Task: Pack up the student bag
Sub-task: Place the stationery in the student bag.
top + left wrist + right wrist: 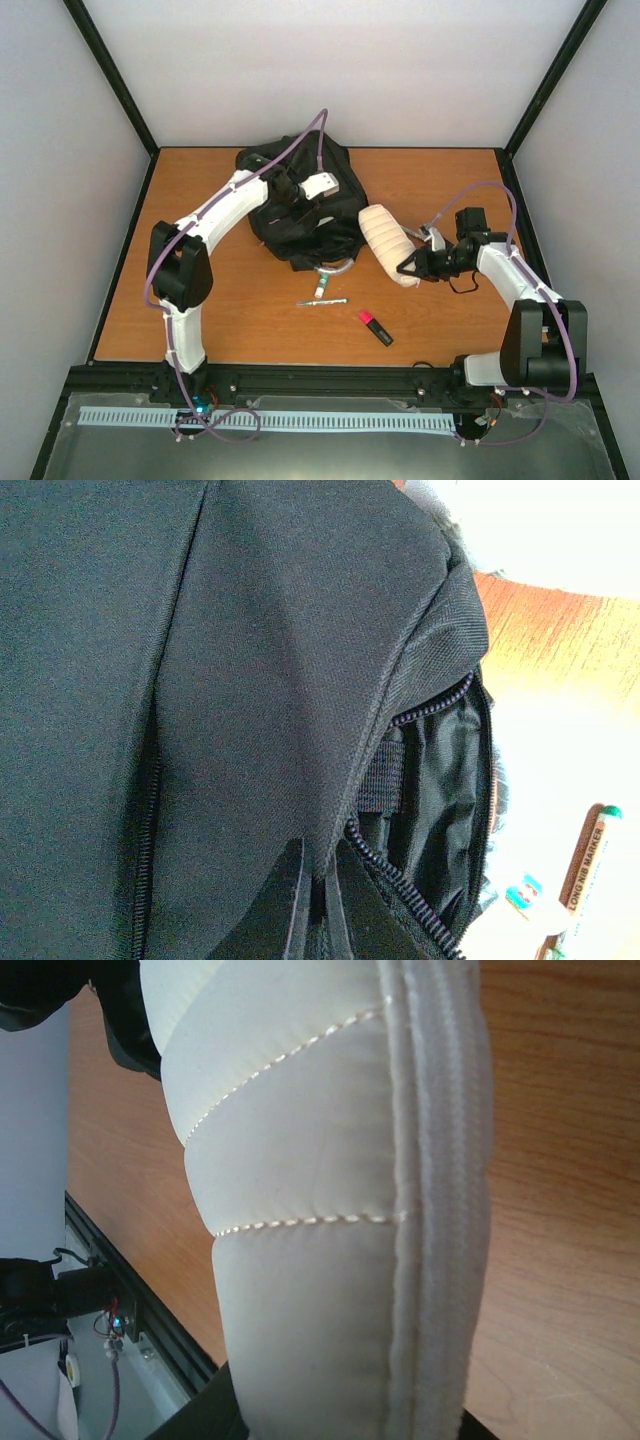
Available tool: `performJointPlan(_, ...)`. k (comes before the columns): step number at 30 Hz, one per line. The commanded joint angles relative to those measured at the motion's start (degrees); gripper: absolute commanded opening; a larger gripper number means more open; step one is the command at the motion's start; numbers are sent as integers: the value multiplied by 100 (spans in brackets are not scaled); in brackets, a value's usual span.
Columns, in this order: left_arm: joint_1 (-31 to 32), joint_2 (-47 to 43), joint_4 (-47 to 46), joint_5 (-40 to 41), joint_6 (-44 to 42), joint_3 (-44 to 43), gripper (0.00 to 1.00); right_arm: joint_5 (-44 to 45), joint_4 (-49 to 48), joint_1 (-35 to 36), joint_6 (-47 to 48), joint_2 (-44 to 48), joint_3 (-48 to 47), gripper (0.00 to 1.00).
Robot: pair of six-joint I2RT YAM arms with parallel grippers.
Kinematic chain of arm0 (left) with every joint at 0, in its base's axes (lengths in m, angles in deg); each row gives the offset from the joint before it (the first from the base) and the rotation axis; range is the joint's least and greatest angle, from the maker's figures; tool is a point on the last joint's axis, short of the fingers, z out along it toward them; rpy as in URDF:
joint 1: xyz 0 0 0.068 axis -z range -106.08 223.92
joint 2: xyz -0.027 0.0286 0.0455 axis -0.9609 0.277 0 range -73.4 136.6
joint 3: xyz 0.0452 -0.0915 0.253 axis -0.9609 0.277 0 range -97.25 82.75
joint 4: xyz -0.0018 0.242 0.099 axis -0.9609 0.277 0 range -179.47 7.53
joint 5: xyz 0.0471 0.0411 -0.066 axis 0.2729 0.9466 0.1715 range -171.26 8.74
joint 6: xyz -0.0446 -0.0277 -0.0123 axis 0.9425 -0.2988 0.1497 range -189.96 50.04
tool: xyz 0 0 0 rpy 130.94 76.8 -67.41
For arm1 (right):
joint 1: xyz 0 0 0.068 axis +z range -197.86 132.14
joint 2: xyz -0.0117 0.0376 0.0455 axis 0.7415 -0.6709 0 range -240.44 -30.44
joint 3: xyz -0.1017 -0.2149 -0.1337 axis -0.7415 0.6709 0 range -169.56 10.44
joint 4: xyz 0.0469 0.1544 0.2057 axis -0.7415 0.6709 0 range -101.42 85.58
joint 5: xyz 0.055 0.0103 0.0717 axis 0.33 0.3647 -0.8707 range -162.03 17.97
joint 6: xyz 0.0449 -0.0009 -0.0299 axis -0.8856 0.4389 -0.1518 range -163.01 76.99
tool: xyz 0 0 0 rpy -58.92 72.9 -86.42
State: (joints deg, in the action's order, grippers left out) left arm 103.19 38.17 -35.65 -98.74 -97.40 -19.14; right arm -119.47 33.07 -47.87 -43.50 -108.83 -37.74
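1. While the student bag (300,215) lies slumped at the far middle of the wooden table (220,310), the left gripper (318,186) rests on top of it. Its jaws are pressed together on a fold of the bag's black fabric.
2. Seen from the left wrist, the zip opening (440,800) gapes just beside the pinched fold, showing dark lining. Nothing packed is visible in the part of the pocket on show.
3. Just beside the bag's right flank, the right gripper (413,264) pinches a cream quilted pouch (386,244) by its lower end. Whether the pouch is lifted off the wood cannot be told.
4. On the near side of the bag, a green-capped marker (322,285) lies just beside the bag's grey loop handle (338,268). A slim pen (322,302) lies just on the near side of the marker, and a red-and-black highlighter (376,328) sits farther off towards the near right.
5. The packing looks to be at an early stage. The mouth is held open, the pouch is in hand but outside the bag, and three writing items lie loose. By this reading the pouch goes in next, then the loose items, and the zip is left to close.
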Motion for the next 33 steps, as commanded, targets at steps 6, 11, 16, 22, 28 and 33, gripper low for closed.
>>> performJointPlan(6,25,133,-257,-312,274,-750,1,-310,170,38,177,-231,126,11)
performJointPlan(11,25,79,-214,-458,356,-924,1,-458,-134,163,292,-376,-60,7)
performJointPlan(16,25,3,44,-616,275,-1035,1,-608,-660,467,-60,-686,-211,5)
performJointPlan(22,25,-45,186,-578,149,-1035,1,-586,-1195,676,-468,-1294,-664,5)
performJointPlan(28,25,-104,201,-554,66,-1001,1,-576,-1527,849,-890,-2014,-1337,4)
performJointPlan(33,25,-163,215,-503,16,-974,1,-516,-1739,1203,-1144,-2599,-1885,4)
